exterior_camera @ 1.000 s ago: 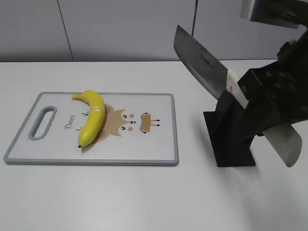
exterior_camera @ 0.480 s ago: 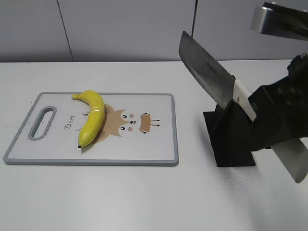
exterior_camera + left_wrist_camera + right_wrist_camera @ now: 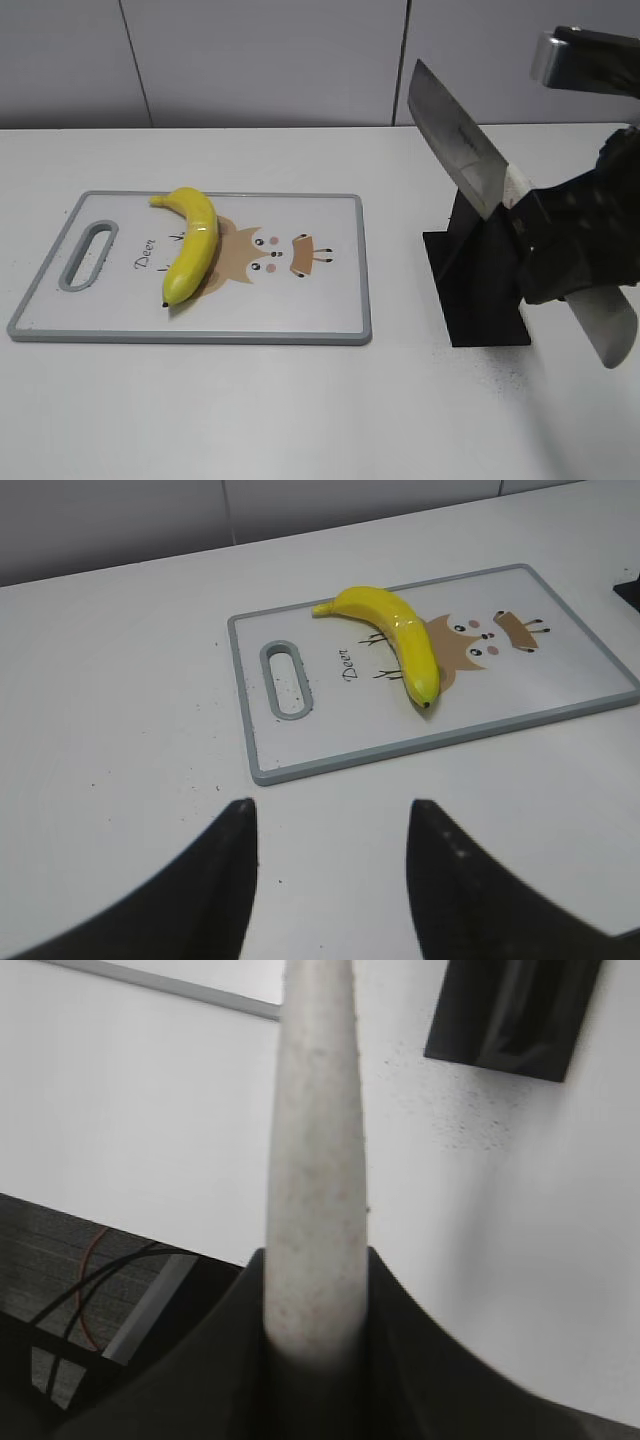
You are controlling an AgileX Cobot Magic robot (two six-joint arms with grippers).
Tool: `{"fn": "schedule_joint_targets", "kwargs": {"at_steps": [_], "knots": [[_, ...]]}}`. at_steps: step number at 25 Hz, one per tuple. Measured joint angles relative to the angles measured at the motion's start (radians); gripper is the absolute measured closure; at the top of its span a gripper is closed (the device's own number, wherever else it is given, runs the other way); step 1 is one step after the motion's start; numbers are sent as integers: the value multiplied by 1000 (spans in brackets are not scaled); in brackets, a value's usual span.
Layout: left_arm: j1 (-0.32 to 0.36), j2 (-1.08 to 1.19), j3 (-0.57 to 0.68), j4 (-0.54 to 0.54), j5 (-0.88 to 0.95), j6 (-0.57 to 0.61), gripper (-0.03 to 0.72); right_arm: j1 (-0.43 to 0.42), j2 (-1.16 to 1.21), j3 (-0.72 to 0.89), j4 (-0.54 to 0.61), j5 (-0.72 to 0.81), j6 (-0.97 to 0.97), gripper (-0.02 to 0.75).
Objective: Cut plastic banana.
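Note:
The yellow plastic banana lies on the left half of the cutting board; it also shows in the left wrist view on the board. My right gripper is shut on the pale handle of a knife, whose broad blade points up and left above the black knife stand. In the right wrist view the handle sits between the jaws. My left gripper is open and empty over bare table, in front of the board.
The white table runs back to a grey wall. The right wrist view shows the table's edge with cables below it. The black stand also shows there.
My right gripper has carried the knife slightly to the right and down, away from the board. The banana and board have not moved.

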Motion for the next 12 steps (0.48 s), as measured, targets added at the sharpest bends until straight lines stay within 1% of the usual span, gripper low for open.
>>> {"fn": "schedule_joint_targets", "kwargs": {"at_steps": [6, 10, 12], "knots": [[0, 0, 0, 0, -1, 0, 216, 0, 0, 0, -102, 117, 73, 558], [0, 0, 0, 0, -1, 0, 216, 0, 0, 0, -126, 127, 92, 558], [0, 0, 0, -1, -1, 0, 216, 0, 0, 0, -166, 125, 115, 558]]}}
